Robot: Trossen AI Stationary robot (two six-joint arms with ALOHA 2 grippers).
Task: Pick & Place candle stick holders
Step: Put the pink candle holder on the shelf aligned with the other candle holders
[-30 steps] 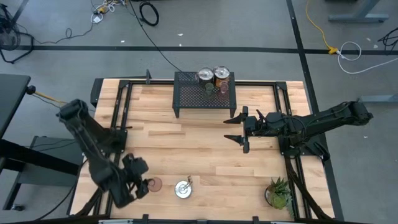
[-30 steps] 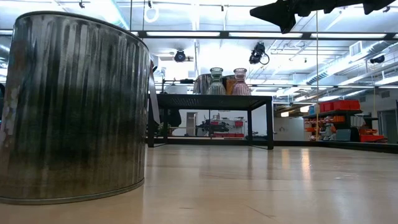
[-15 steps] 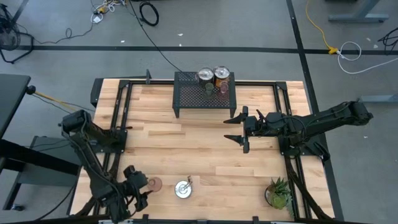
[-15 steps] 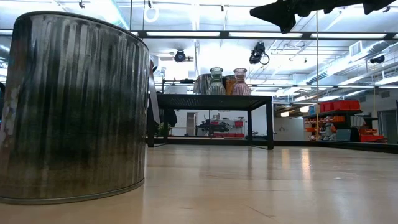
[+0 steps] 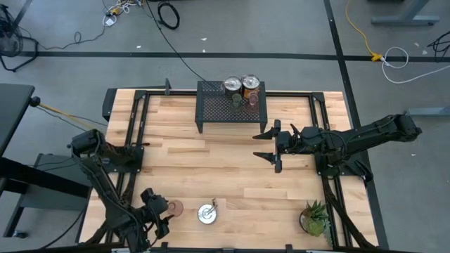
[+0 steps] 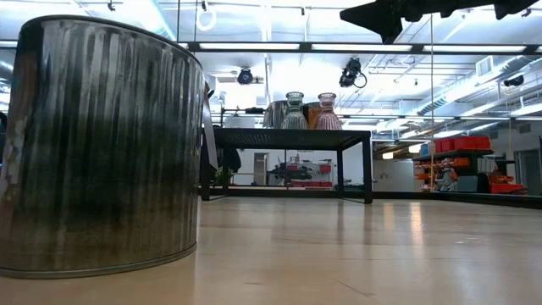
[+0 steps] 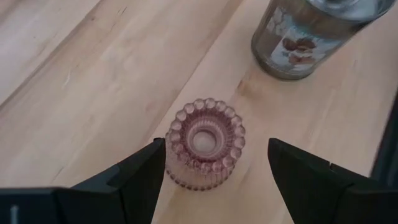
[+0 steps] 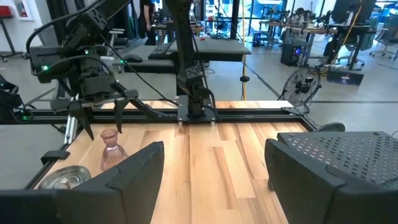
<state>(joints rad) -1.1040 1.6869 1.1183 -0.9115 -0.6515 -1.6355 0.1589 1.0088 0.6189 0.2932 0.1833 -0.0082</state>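
Left gripper point(image 7: 214, 177) hovering open over the pink beaded holder point(image 7: 205, 151) at the near-left edge of the table point(image 5: 232, 161), fingers straddling it, not touching yet. Sitting upright, silver-topped can point(image 5: 207, 213) just to its right. Two more holders already parked on the black mesh rack point(image 5: 211, 105) at the far centre, two silver-topped cans behind them.

Right gripper point(image 5: 271, 146) waiting open above mid-table, right of centre, holding nothing.

Risks, judging from here:
- Sitting off-centre, nearer one finger; closing like this likely shoving or tipping it before clamping.
- Beaded glass rim looking slippery; pinching too high probably letting it squirt out.
- Neighbouring silver-topped can close enough for the outer finger to be clipping it on descent or lift.
- Working near the table's near edge, so a knocked holder possibly rolling off.
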